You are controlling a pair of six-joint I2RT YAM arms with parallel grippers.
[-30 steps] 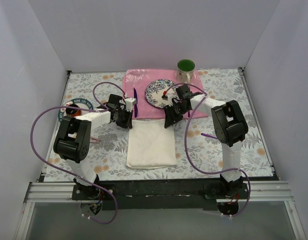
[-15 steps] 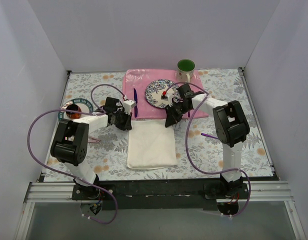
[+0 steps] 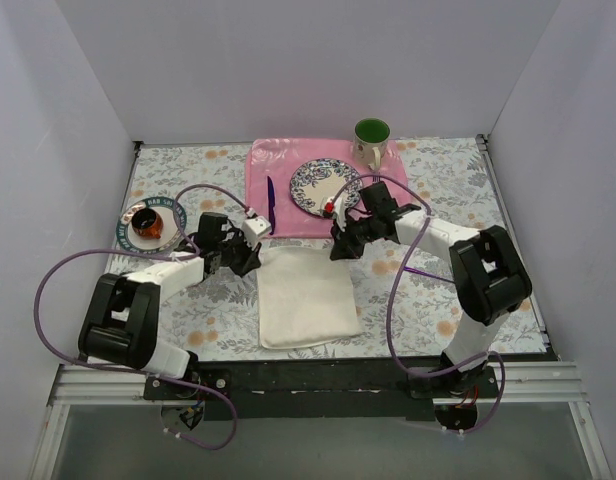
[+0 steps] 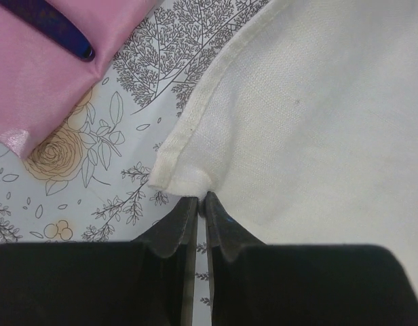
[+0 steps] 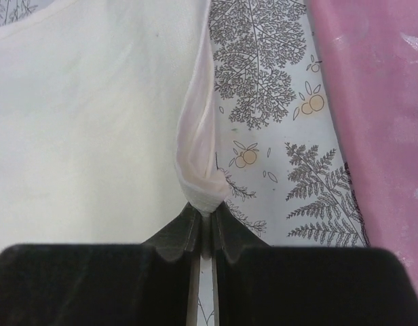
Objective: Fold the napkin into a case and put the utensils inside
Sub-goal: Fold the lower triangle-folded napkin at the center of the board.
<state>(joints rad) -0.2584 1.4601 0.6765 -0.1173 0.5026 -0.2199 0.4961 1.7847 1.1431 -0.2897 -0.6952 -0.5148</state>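
While both arms reach inward over the table, the left gripper (image 4: 197, 201) is closed to a hairline gap, with the hemmed corner of the napkin (image 4: 317, 122) puckered right at its tips. In the left wrist view the cloth spreads up and to the right from that pinch with its held edge raised off the floral table covering (image 4: 93, 176). The right gripper (image 5: 204, 212) is likewise closed on the napkin (image 5: 87, 122). A narrow ridge of cloth is drawn up out of the napkin's edge and is clamped between the two fingertips. From above, the left gripper (image 3: 250, 256) sits at the far left corner of the napkin (image 3: 308, 298) and the right gripper (image 3: 341, 246) sits at its far right corner. The napkin forms a cream rectangle between the two arms, slightly skewed, with its near edge close to the front of the table. Just beyond its far edge lies the pink placemat (image 3: 288, 160). The placemat carries a dark purple knife (image 3: 270, 203) and a patterned plate (image 3: 310, 180), side by side. A green mug (image 3: 371, 140) stands at the placemat's far right corner. A saucer (image 3: 123, 228) holding a dark round item sits well to the left. Of the utensils, the knife can be identified with certainty.
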